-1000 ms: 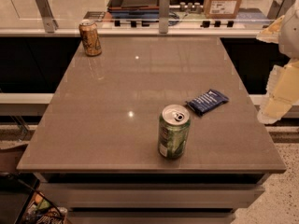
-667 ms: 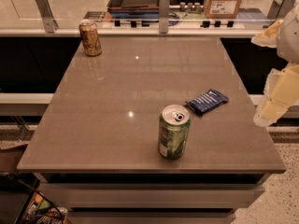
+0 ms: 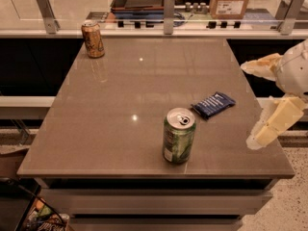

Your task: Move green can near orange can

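The green can point(image 3: 178, 135) stands upright near the front edge of the brown table point(image 3: 120, 95), its silver pull-tab top showing. The orange can point(image 3: 93, 39) stands upright at the table's far left corner. My gripper point(image 3: 255, 102) is at the right edge of the view, beside the table's right side, well right of the green can. Its two pale fingers point(image 3: 272, 124) are spread wide apart with nothing between them.
A dark blue snack packet point(image 3: 213, 104) lies flat on the table just right of and behind the green can. A glass rail with metal posts point(image 3: 168, 8) runs along the table's far edge, with a tray and a cardboard box behind it.
My gripper has shifted slightly left, closer to the table's right edge. Both cans and the packet have not moved.
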